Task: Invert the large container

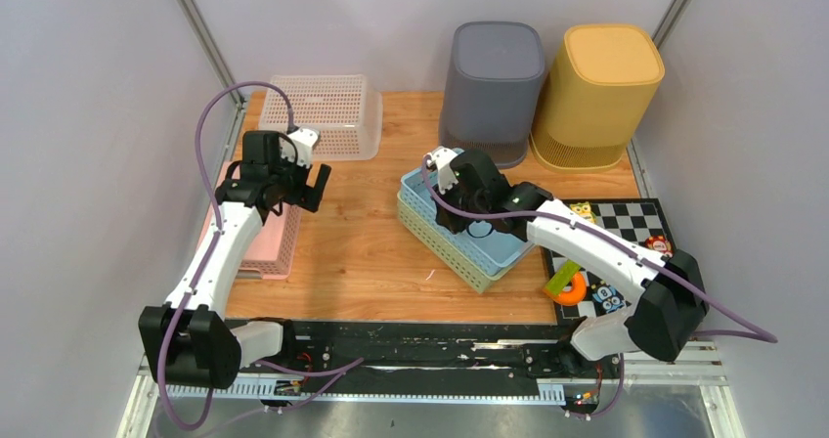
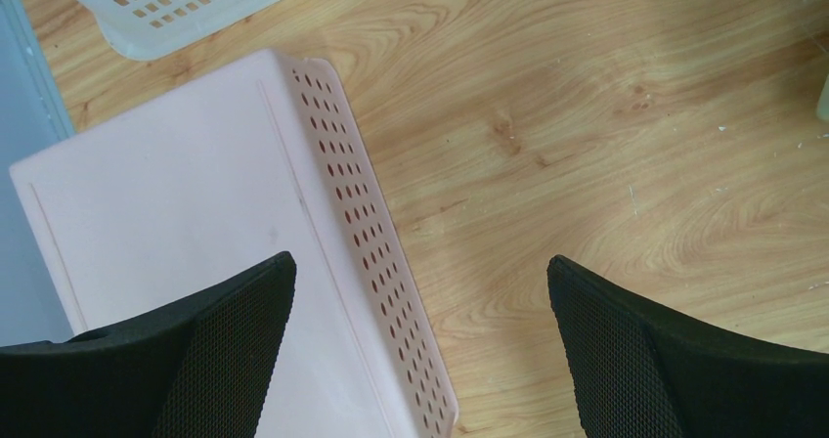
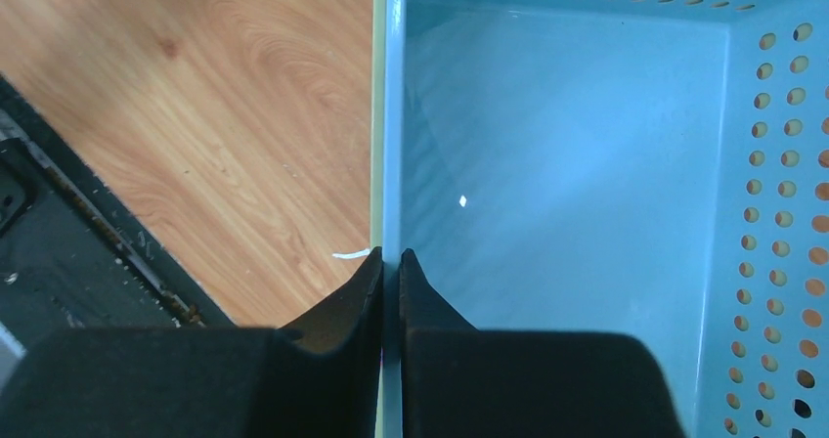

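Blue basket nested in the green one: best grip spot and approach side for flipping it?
Take the blue basket by the thin top rim of its near-side wall, coming down from above, one finger inside and one outside. It sits open side up inside the green basket, so its outer walls are covered lower down and only their upper part is free. The right hand is shut there.

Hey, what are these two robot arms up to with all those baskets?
The right gripper is pinched shut on the side rim of the blue basket, which sits upright, nested in a green basket, not yet turned over. The left gripper hangs open above a pink basket lying upside down on the wooden table, holding nothing.
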Motion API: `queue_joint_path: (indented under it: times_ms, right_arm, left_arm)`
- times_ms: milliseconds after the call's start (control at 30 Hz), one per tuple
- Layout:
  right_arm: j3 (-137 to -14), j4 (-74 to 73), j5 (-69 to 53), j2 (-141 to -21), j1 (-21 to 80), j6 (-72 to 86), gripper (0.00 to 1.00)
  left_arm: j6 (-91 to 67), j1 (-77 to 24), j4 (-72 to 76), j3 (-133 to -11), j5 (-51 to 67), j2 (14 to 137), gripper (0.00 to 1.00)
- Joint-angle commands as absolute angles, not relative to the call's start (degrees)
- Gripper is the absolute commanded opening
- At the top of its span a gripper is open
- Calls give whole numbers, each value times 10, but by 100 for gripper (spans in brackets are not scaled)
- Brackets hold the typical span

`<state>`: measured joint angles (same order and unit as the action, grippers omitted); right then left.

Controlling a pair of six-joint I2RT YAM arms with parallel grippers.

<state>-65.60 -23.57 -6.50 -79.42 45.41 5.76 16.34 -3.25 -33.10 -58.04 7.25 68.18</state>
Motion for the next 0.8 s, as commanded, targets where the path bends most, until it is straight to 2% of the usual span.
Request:
queue_joint_path:
  times_ms: [0,500,667,767]
  right_arm:
    - [-675,-241,-116,-774,461,39,2]
    - [-753,-262,-33,-742,452,3,2]
    - [-773,-261,-39,-739,438,3,2]
    - [-801,-264,-85,-730,419,12,2]
  left_arm:
    - [183,-37,-324,-581,92,662,100]
    - [231,-81,-322,-562,147,641,100]
    - [250,-123,-312,-557,154,649,100]
    - [265,-152,-300,-551,145,666,100]
